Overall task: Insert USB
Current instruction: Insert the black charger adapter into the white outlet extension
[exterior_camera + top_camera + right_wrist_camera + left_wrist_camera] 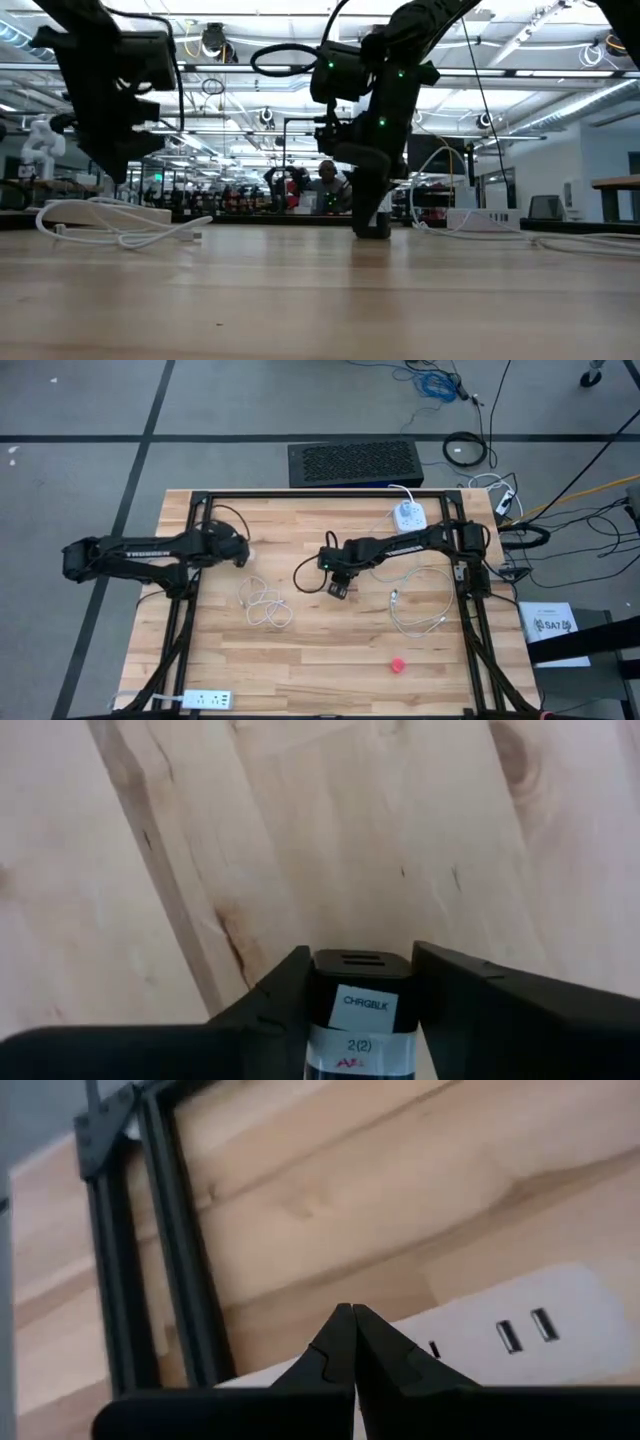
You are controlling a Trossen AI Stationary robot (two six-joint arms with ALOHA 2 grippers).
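Two dark fingers (pixel 270 1010) of the right gripper (pixel 360 1005) are flanking a small black charger block with a white label (pixel 360 1005), which is sitting squarely between them and touching both, its slotted end facing up, away from the pale wooden desk (pixel 300 830). The left gripper (pixel 353 1342) is hanging over a white power strip (pixel 520 1335), its fingers pressed together.

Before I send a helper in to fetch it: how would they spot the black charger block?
Look at the middle of the wooden table, where the right arm reaches in. The charger stands between the right gripper fingers, touching the tabletop. It is the only black block, with white labels; the cables and power strips are white.
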